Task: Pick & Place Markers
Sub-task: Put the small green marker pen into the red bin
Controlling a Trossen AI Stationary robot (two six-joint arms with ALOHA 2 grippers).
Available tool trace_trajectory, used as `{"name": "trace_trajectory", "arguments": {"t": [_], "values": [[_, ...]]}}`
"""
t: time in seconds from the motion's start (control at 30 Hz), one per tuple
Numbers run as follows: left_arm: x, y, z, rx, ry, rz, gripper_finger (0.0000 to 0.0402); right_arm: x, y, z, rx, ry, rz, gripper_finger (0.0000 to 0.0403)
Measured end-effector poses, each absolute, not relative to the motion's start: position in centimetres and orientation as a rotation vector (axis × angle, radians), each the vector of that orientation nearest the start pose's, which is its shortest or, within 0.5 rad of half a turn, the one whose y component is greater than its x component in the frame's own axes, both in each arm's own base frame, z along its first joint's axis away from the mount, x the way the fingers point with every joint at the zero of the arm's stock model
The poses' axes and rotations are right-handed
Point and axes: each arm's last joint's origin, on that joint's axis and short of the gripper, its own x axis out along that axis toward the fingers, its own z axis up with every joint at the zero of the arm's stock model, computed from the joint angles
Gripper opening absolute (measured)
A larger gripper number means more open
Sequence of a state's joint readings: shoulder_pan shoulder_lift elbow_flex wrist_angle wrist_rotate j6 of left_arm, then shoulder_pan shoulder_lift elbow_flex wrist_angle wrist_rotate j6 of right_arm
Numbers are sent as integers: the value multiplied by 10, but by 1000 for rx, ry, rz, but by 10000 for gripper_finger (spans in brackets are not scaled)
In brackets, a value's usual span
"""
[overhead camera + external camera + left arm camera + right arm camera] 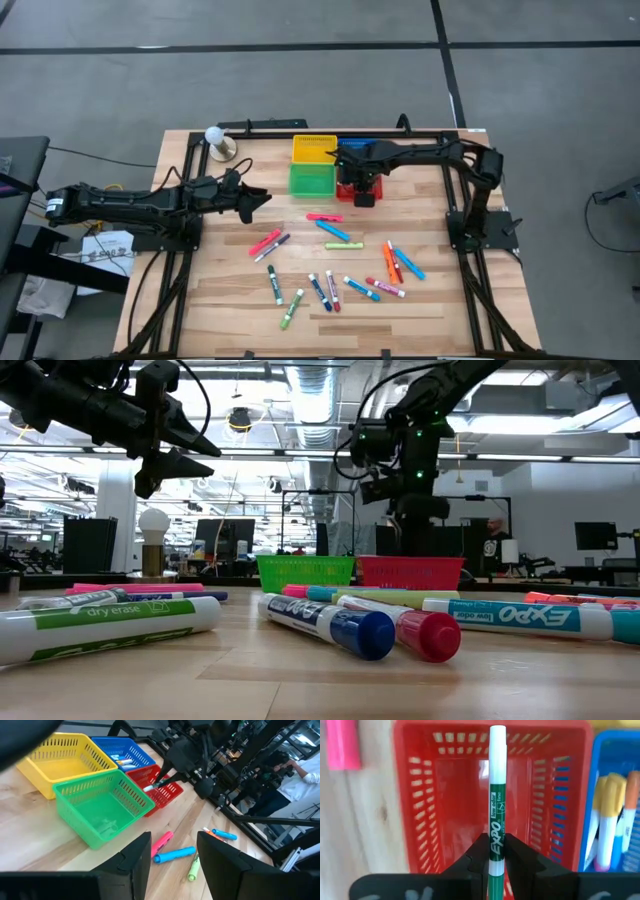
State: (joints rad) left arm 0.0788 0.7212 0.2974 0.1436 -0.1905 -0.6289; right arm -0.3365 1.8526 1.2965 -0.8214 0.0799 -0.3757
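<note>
Several markers (335, 262) lie loose on the wooden table (220, 300), in the middle and toward the near edge. Yellow (313, 148), green (312, 180), blue (615, 795) and red (490, 795) mesh baskets stand at the far middle. Several markers lie in the blue one. My right gripper (496, 846) hangs over the red basket (350, 192), shut on a thin green-and-white marker (496, 795). My left gripper (262, 198) hovers open left of the green basket, nothing between its fingers (135, 855). My right gripper pinches the green-and-white marker between its two fingers, on the lettered barrel (495, 851) nearer its green end. The fingers point steeply down and lie across the marker. The marker's white end (498, 732) sticks out over the red basket's inside, clear of its floor.
A white ball on a small metal stand (218, 142) sits at the far left corner. A black rail (270, 126) frames the table's far edge. Bare wood lies at the near left (230, 320). A person (300, 775) shows in the room beyond.
</note>
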Motion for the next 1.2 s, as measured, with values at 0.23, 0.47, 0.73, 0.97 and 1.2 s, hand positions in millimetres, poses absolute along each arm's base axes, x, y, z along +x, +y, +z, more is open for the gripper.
{"name": "trace_trajectory", "arguments": {"t": [0.23, 0.47, 0.73, 0.97, 1.2], "values": [[161, 18, 206, -606, 179, 345, 158, 333, -122, 178, -126, 1419, -88, 45], [161, 18, 206, -603, 172, 345, 158, 332, -122, 178, -123, 1431, -85, 45], [161, 18, 206, -602, 172, 346, 158, 329, -125, 178, -130, 1449, -73, 43], [162, 18, 206, -602, 171, 346, 158, 328, -127, 178, -128, 1451, -77, 47], [162, 18, 206, -602, 172, 345, 158, 328, -127, 178, -149, 1455, -58, 47]]}}
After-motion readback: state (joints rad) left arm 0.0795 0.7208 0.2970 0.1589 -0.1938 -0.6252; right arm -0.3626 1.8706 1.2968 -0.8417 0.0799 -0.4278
